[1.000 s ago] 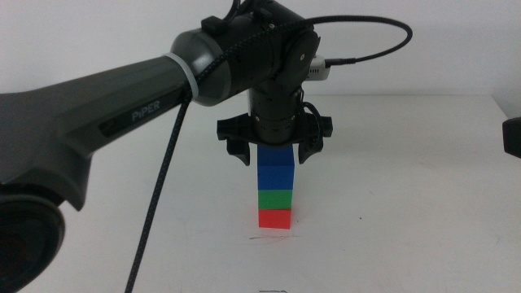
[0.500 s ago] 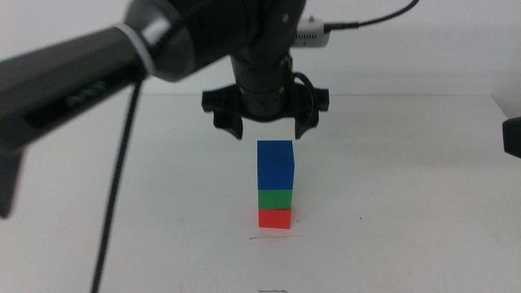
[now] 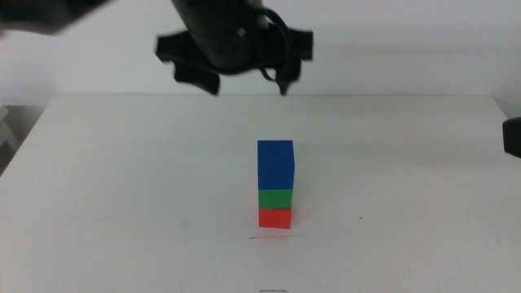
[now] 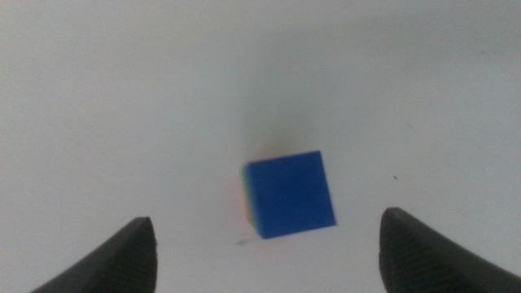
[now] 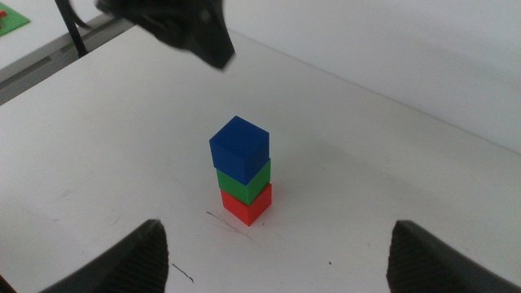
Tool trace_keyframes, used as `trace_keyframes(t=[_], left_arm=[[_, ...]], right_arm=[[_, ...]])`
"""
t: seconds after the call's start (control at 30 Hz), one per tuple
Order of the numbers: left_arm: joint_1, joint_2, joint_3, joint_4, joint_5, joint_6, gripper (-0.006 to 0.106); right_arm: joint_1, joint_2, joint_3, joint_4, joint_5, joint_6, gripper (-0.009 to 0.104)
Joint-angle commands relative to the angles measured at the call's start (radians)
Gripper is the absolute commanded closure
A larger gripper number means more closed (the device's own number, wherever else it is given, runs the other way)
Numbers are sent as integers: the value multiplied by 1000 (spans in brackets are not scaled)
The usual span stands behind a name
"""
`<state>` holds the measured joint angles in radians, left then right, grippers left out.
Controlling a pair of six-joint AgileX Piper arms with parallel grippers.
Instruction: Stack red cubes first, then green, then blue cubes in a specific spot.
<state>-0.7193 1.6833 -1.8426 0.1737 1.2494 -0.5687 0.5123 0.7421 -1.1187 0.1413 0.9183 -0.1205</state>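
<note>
Stack of 3 stands just right of frame centre on the white table (image 3: 122, 179): red cube (image 3: 275, 218) at the bottom, green cube (image 3: 275, 199) on it, blue cube (image 3: 275, 165) on top, faces roughly flush. A short thin dark line (image 3: 273, 238) lies on the table just below the red cube. Left pincer (image 3: 248, 84) hangs at upper centre, high above the stack and apart from it, jaws spread wide, nothing between them. A dark object (image 3: 512, 137) shows at the right edge.

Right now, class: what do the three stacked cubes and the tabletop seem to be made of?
Red cube, green cube, blue cube: probably painted wood or plastic; flat, matte, unmarked faces with crisp edges. Tabletop: smooth white laminate, perhaps; even, faintly scuffed surface.
</note>
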Motion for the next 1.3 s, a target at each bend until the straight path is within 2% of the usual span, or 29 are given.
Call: trace_keyframes(t=[0.0, 0.2, 0.27, 0.37, 0.57, 0.67, 0.83, 1.0, 1.27], left_arm=[[2, -88, -28, 75, 65, 42, 7], [31, -216, -28, 240, 43, 176, 7], [70, -265, -28, 262, -1, 221, 7], [185, -334, -28, 222, -98, 314, 7], [474, -494, 49, 14, -307, 531, 7], [569, -563, 131, -24, -441, 589, 7], [607, -615, 253, -28, -580, 587, 7], [638, -643, 332, -71, -635, 586, 7], [641, -650, 351, -73, -667, 526, 7]], right_arm=[[-9, -3, -23, -1, -75, -5, 20], [-9, -3, -23, -1, -75, -5, 20], [-9, -3, -23, -1, -75, -5, 20], [-9, -3, -23, -1, -75, -5, 20], [-9, -3, -23, -1, -75, -5, 20], [-9, -3, -23, -1, -75, -5, 20], [-9, -3, -23, -1, -75, -5, 20], [-9, -3, -23, -1, -75, -5, 20], [-9, -3, -23, -1, -75, -5, 20]])
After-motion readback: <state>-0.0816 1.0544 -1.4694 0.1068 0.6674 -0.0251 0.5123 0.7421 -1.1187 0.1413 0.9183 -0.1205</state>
